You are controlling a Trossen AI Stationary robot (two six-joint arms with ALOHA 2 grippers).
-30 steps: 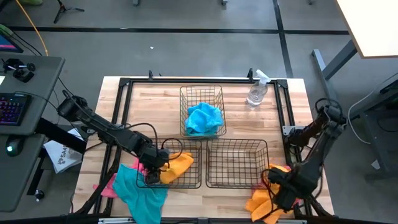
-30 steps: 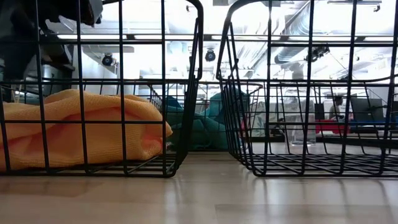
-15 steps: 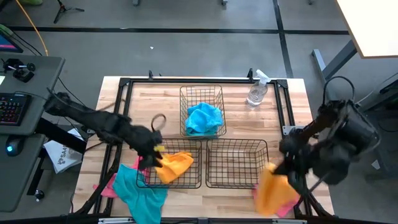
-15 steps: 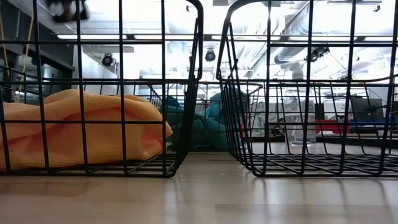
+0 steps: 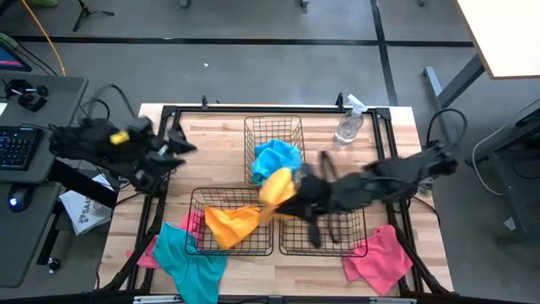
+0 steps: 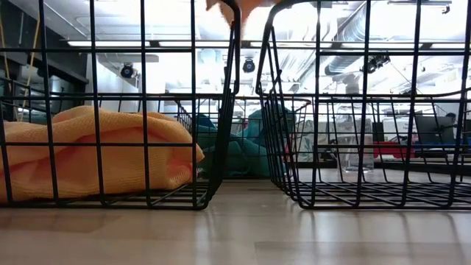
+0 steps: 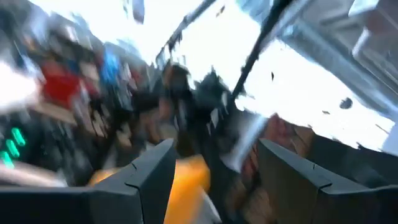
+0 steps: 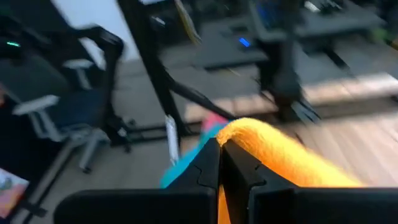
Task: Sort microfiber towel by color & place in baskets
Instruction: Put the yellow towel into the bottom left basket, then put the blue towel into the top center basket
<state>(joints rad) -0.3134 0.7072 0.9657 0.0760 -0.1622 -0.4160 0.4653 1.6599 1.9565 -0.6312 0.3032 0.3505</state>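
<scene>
My right gripper [image 5: 291, 192] is shut on an orange towel [image 5: 276, 184] above the gap between the far basket [image 5: 274, 127] and the near left basket [image 5: 196, 221]. That near left basket holds another orange towel [image 5: 229, 226], which lies on the basket floor [image 6: 96, 154]. The far basket holds a blue towel [image 5: 274, 159]. The near right basket [image 5: 325, 228] shows no towel. My left gripper [image 5: 175, 145] is open and empty [image 7: 214, 177] near the table's left edge. My right gripper pinches a bunched fold of the orange towel [image 8: 249, 146] between its two shut fingers. The arm reaches level from the table's right side. The towel is lifted, and its lower end [image 5: 263, 211] hangs toward the near left basket; its edge shows above the rim [image 6: 228, 6].
A pink towel [image 5: 380, 257] lies at the near right corner. A teal towel [image 5: 190, 263] and a pink towel [image 5: 173, 232] lie at the near left. A clear spray bottle [image 5: 348, 125] stands at the far right. A black frame [image 5: 169, 114] borders the table.
My right gripper has lifted the orange towel off the near right corner and carried it toward the table's left, across the near right basket; the pink towel beneath it stays on the table. My left gripper has left the near left basket, moving up and toward the far left.
</scene>
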